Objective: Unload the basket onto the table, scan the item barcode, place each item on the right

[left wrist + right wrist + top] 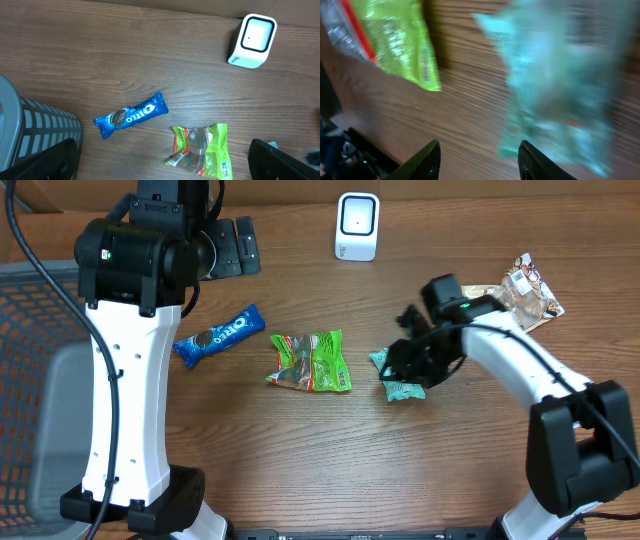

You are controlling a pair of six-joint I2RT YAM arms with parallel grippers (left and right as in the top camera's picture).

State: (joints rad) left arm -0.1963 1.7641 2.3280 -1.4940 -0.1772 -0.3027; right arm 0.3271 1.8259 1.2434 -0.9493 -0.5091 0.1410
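A white barcode scanner [357, 226] [252, 41] stands at the back of the table. A teal packet [399, 378] [555, 85] lies flat on the wood and looks blurred in the right wrist view. My right gripper [407, 360] [480, 152] hovers just over its left edge, open, with part of the packet in view between the fingers. A green packet [311, 361] [202, 150] [395, 45] lies at the table's middle. A blue Oreo pack [220, 335] [131, 115] lies left of it. My left gripper [232, 246] [165, 162] hangs high above the table, open and empty.
A brown and white snack packet [530, 292] lies at the far right, behind the right arm. A grey slatted basket [40, 380] [35, 135] stands off the table's left side. The left arm's white column [130, 390] rises beside the Oreo pack.
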